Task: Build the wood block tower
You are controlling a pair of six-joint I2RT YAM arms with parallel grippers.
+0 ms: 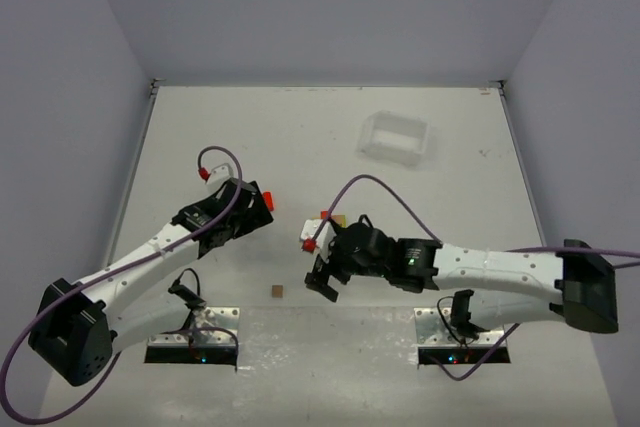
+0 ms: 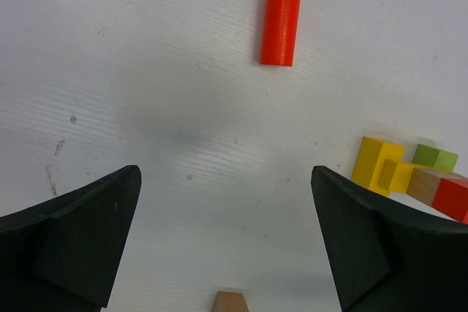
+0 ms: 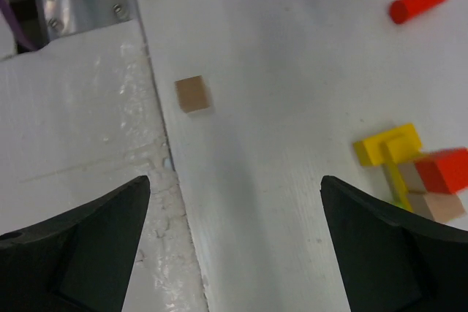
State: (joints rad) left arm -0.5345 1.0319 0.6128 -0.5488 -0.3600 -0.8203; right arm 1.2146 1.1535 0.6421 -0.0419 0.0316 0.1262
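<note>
You have the left gripper [image 2: 225, 179] and right gripper [image 3: 235, 186] both spread wide, nothing held. The stack of yellow, green, red and plain brown wooden blocks [image 3: 411, 169] sits on the white table [image 1: 250, 127] between them. A red wooden cylinder [image 2: 281, 27] lies near it.

I saw soft, even light; the red wooden cylinder [image 2: 281, 27] threw a faint shadow toward nine o'clock, sharply focused.

The white table [image 1: 250, 127] is carrying a clear tray [image 1: 396, 137] toward one o'clock. A red cylinder [image 2: 281, 27] is lying flat toward ten, a brown cube [image 3: 193, 94] toward seven, and a block tower [image 3: 387, 145] is sitting near centre.
</note>
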